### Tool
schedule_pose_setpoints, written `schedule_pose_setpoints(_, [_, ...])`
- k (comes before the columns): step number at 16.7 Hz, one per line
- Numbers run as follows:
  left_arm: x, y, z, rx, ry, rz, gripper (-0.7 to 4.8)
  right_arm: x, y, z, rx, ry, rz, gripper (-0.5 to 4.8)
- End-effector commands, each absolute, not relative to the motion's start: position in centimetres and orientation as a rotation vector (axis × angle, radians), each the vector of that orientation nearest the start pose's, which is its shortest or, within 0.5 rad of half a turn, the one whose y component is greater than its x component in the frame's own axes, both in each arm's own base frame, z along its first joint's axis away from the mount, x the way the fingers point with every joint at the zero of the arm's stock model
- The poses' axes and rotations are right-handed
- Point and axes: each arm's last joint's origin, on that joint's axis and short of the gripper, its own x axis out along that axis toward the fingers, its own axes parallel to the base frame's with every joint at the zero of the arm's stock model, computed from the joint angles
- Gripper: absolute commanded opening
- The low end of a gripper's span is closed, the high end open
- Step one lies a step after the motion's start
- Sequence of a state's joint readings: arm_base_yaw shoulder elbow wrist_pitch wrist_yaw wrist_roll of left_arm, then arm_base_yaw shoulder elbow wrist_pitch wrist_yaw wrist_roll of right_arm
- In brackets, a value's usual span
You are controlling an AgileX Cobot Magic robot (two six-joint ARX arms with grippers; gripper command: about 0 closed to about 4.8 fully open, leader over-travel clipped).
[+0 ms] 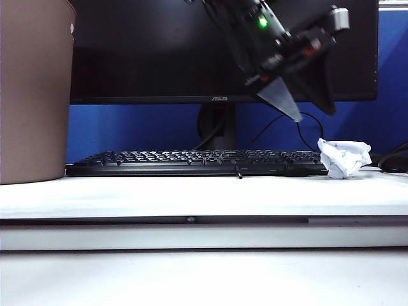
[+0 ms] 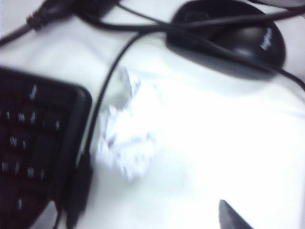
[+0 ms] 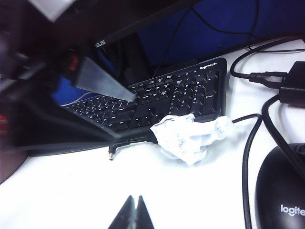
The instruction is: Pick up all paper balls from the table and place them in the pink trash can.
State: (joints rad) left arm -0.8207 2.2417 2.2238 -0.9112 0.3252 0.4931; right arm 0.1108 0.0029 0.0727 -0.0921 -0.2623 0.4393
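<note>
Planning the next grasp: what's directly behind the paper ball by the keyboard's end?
From the exterior view, only the blue wall and dark cables show behind the paper ball. The mouse sits beside it, the keyboard on its other side. The ball hides whatever lies low behind it.

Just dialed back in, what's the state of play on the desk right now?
The left gripper hangs open and empty in the air above the right end of the keyboard, over a white paper ball lying on the table between keyboard and mouse. The right gripper is shut, in the air above the table, near that ball. The pink trash can stands at the far left. Its contents are hidden.
</note>
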Motion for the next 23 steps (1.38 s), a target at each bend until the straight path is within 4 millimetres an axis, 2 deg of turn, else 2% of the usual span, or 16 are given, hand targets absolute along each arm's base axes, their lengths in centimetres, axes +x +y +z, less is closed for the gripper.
schedule_pose_setpoints(1, [32.7, -37.4, 28.8, 0.621, 0.582, -1.318, 4.79, 9.0, 1.8, 18.3, 0.432, 0.075, 0.370, -0.05])
schedule_pose_setpoints(6, [33.3, -38.4, 27.9, 0.559, 0.534, -1.362, 4.79, 9.0, 1.8, 18.3, 0.432, 0.075, 0.370, 0.14])
schedule_pose_setpoints(7, [33.4, -38.7, 27.3, 0.556, 0.544, -1.371, 4.56, 9.0, 1.8, 18.3, 0.432, 0.074, 0.369, 0.14])
schedule_pose_setpoints(9, [33.7, -38.9, 26.0, 0.548, 0.589, -1.373, 4.55, 9.0, 1.8, 18.3, 0.432, 0.075, 0.369, 0.14])
schedule_pose_setpoints(16, [34.3, -39.5, 24.0, 0.539, 0.630, -1.337, 4.47, 9.0, 1.8, 18.3, 0.432, 0.075, 0.370, 0.14])
schedule_pose_setpoints(17, [34.3, -39.5, 23.8, 0.536, 0.642, -1.335, 3.54, 9.0, 1.8, 18.3, 0.432, 0.075, 0.370, 0.13])
schedule_pose_setpoints(19, [34.3, -39.5, 23.6, 0.535, 0.650, -1.337, 0.90, 9.0, 1.8, 18.3, 0.432, 0.075, 0.370, 0.13])
schedule_pose_setpoints(20, [34.4, -39.6, 23.6, 0.535, 0.646, -1.335, 0.00, 9.0, 1.8, 18.3, 0.432, 0.075, 0.370, 0.13])
schedule_pose_setpoints(23, [34.3, -39.4, 24.0, 0.537, 0.645, -1.314, -0.06, 9.0, 1.8, 18.3, 0.432, 0.075, 0.371, 0.13])
